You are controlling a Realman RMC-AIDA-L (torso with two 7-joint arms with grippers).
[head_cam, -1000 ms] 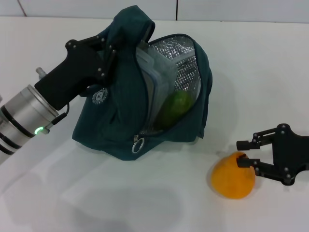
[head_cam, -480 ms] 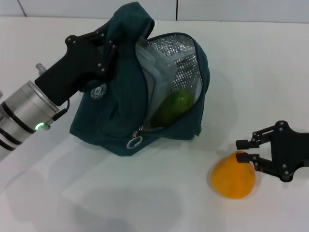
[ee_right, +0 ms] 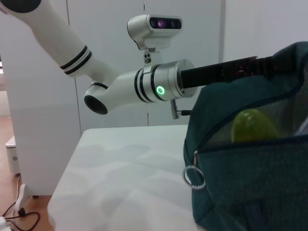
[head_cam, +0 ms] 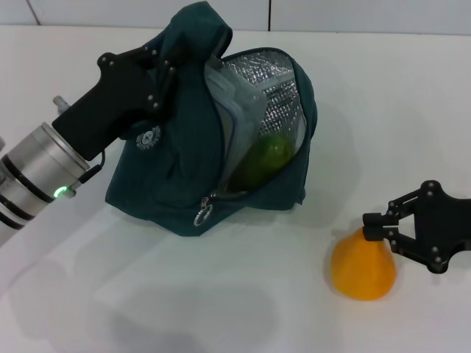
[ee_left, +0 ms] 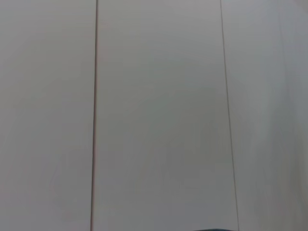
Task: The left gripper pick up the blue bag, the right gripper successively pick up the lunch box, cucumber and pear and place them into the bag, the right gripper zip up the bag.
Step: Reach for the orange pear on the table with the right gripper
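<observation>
The blue bag (head_cam: 184,147) stands on the white table, mouth open and foil lining showing. My left gripper (head_cam: 163,70) is shut on the fabric at its top and holds it up. Inside, the clear lunch box (head_cam: 229,103) stands on edge, and the cucumber (head_cam: 263,162) shows as a green rounded shape below it. The orange pear (head_cam: 362,268) rests on the table to the bag's right, narrow end up. My right gripper (head_cam: 369,227) is closing at that narrow end. The right wrist view shows the bag (ee_right: 250,187), its ring pull (ee_right: 193,176) and the cucumber (ee_right: 254,126).
The zip's ring pull (head_cam: 201,217) hangs at the bag's front lower edge. White table (head_cam: 221,309) stretches in front of the bag and to the right behind the pear. The left wrist view shows only pale wall panels (ee_left: 159,115).
My right gripper's fingers have closed in on the pear's top, and the pear has tipped upright and shifted slightly right. The bag has barely moved.
</observation>
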